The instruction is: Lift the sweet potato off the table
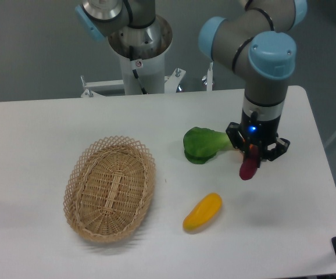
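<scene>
The sweet potato (248, 168) is a small dark magenta oblong. It hangs upright from my gripper (253, 156), which is shut on its upper end and holds it above the white table (34, 128), at the right side. A faint shadow lies on the table below and to the right of it. The gripper's fingers are plainly visible on either side of the wrist, except for the pads, hidden by the sweet potato.
A green leafy vegetable (203, 144) lies just left of the gripper. A yellow-orange elongated vegetable (203, 211) lies in front of it. An oval wicker basket (110, 187) stands at the left. The table's right edge is close to the arm.
</scene>
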Available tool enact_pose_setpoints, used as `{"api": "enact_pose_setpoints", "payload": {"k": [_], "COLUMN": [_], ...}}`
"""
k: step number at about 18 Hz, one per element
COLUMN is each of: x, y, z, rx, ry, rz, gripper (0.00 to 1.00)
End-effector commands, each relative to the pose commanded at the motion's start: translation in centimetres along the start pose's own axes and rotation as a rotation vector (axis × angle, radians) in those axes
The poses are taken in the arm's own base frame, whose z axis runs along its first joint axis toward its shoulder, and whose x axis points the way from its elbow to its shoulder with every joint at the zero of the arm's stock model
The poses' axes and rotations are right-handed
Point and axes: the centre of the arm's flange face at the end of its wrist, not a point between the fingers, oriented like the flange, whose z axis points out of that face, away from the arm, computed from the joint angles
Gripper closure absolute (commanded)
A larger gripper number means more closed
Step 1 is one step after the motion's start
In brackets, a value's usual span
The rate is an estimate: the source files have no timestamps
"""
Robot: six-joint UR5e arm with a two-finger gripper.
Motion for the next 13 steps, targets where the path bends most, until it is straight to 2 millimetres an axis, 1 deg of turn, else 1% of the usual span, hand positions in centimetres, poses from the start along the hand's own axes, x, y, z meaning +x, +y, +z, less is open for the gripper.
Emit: {"api": "enact_pose_setpoints", "payload": {"k": [2,3,5,7,11,13], "x": [0.7,1.0,1.3,1.4,1.0,0.9], "y": [-0.8,-0.8,-0.7,-0.8,-0.9,-0.9], "z": [-1.2,-1.9,-2.2,-2.4,-4.3,-4.7], "rx": [0.011,0.018,0.012,0.007,-0.006,-0.01], "ry": [-0.003,0.0,0.023,0.036,0.05,0.058], "rz": [0.011,0.011,0.02,0.022,0.018,0.016], "gripper": [0.69,0.69,0.69,0.69,0.69,0.69]}}
